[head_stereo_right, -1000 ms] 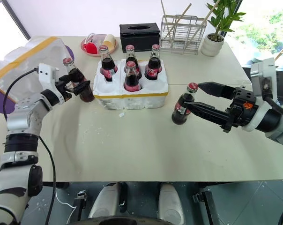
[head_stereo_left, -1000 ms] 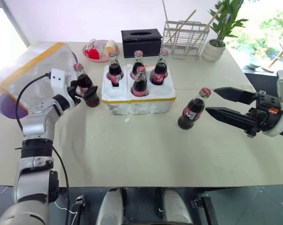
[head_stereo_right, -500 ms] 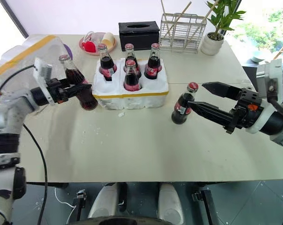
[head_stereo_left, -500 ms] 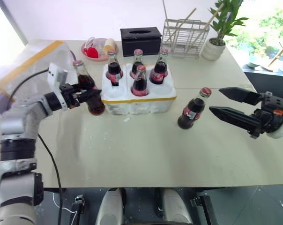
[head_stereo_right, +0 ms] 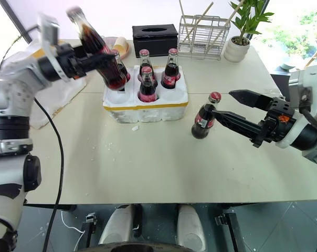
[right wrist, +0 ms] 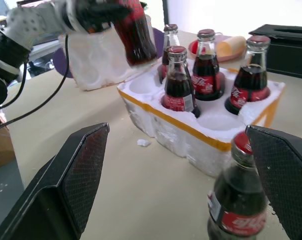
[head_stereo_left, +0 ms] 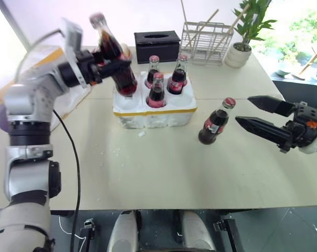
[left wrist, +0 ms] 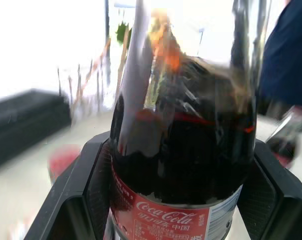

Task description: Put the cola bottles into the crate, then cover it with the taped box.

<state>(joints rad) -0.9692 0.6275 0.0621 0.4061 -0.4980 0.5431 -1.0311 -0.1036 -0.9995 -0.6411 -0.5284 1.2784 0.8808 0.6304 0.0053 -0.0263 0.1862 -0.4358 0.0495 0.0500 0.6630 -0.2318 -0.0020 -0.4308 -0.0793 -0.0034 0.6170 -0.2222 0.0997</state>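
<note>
Left gripper (head_stereo_left: 108, 65) carries one cola bottle (head_stereo_left: 115, 62) above the crate (head_stereo_left: 154, 107); right gripper (head_stereo_left: 247, 112) empty.

Left fingers (left wrist: 86, 185) pinch the raised bottle at its body, the bottle tilted, clear of the worktop (head_stereo_left: 164, 163) and over the crate's left rear corner; four cola bottles stand in the crate's holes, one (head_stereo_right: 123, 71) partly hidden behind the raised bottle; crate sits on the worktop in front of a black tissue box (head_stereo_left: 158, 46); a sixth bottle (head_stereo_left: 216, 122) stands upright on the worktop right of the crate; right fingers (right wrist: 78, 177) spread wide, level, just beside that bottle, not touching; taped box (head_stereo_right: 59, 92) lies at the worktop's left edge behind the left arm.
</note>
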